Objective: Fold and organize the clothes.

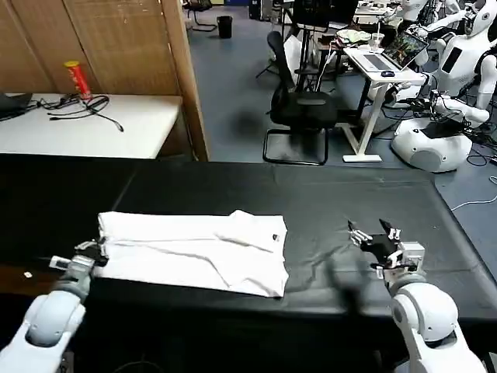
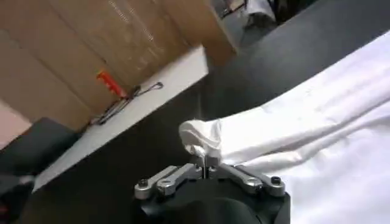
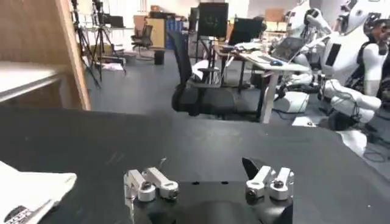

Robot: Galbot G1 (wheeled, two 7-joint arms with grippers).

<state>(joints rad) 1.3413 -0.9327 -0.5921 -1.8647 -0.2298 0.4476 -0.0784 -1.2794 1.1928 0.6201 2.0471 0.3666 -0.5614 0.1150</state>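
Black table covering spans your whole workspace, edge to edge.

T-shirt is the big item on it: white, folded into a long flat band, lying left of centre, roughly 10 to 11 o'clock from the head view's bottom centre. Plain side is mostly up. A small dark mark shows near its 3 o'clock end in the head view, and a bit of black print peeks out at the corner you see in the right wrist view. The near edge runs close to the table's front edge.

Your left gripper sits at the shirt's 9 o'clock end. In the left wrist view the jaws are pinched together on a bunched corner of the T-shirt, and a small wad of cloth sticks up just past the tips. So it is clamped on fabric, not resting loose.

Your right gripper is at about 3 o'clock from the shirt, well apart from it, low over bare black covering. The right wrist view shows its fingers spread wide, holding nothing.
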